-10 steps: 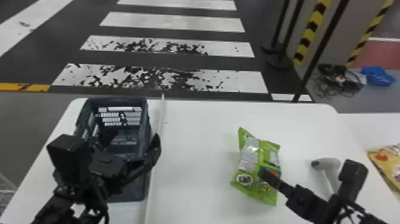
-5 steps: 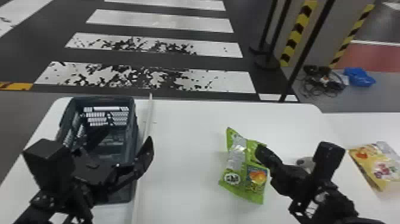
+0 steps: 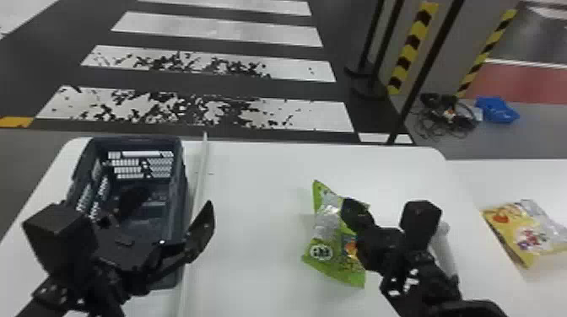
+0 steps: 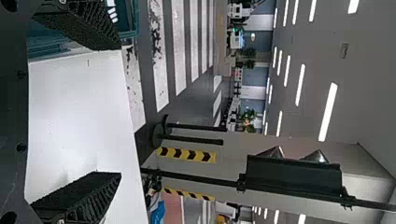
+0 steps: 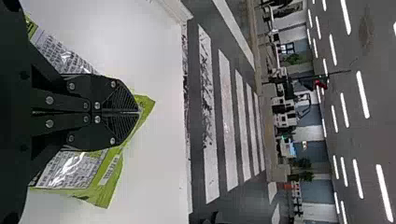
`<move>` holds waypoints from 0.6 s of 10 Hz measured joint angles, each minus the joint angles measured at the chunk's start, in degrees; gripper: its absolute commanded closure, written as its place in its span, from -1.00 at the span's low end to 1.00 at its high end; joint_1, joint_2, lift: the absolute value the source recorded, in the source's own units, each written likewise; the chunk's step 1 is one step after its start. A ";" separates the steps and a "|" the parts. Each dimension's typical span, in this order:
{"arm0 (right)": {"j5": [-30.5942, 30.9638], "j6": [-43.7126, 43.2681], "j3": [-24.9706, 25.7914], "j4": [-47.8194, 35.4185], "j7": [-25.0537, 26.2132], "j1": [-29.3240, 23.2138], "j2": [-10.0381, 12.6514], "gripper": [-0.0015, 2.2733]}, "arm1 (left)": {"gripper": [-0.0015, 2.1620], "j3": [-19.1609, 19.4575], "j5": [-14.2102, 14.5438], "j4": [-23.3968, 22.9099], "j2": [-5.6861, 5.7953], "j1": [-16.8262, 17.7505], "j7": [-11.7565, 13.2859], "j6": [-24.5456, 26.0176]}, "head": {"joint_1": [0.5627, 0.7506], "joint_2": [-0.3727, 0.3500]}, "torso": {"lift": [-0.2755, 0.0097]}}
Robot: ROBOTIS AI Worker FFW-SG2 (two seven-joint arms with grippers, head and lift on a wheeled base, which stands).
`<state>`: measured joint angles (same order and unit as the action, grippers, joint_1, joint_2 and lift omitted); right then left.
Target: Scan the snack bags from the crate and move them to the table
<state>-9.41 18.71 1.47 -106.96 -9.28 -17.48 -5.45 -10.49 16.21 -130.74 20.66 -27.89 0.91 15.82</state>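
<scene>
The right gripper (image 3: 349, 207) is closed, fingertips together, above the green snack bag (image 3: 322, 236). This bag is of glossy, crinkled film, pillow-shaped with flat ends and a silvery panel, and lies on the smooth white table (image 3: 253, 219) beneath that gripper. Its long axis runs roughly away from the robot. A yellow snack bag (image 3: 525, 234), also glossy, lies to that gripper's right. The left gripper (image 3: 172, 200) is spread wide, its ribbed fingers empty, one over the rigid, lattice-walled crate (image 3: 182, 168), the other to the crate's right.
</scene>
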 measured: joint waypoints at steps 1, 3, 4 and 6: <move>2.81 -2.67 -1.84 1.82 0.37 0.60 -0.01 0.97 | -0.97 0.00 0.05 -0.17 -0.01 -0.17 0.15 -0.19 | 0.41 -0.26 | 0.27; 5.11 -7.74 -3.93 3.74 1.99 0.52 -0.16 0.97 | -0.97 0.31 0.10 -0.91 0.26 -0.61 0.17 -0.38 | 0.41 -0.22 | 0.27; 6.92 -11.07 -4.95 5.00 2.84 0.29 -0.21 0.97 | -0.97 0.50 0.22 -1.34 0.55 -0.70 0.21 -0.39 | 0.41 -0.20 | 0.27; 9.62 -17.24 -5.87 8.46 4.35 0.18 -0.63 0.97 | -0.97 0.67 0.63 -1.93 1.08 -0.85 0.22 -1.01 | 0.41 -0.19 | 0.27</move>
<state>0.20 1.47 -4.40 -98.50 -4.92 -17.30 -6.08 -9.82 16.83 -132.67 21.74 -28.74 1.14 14.82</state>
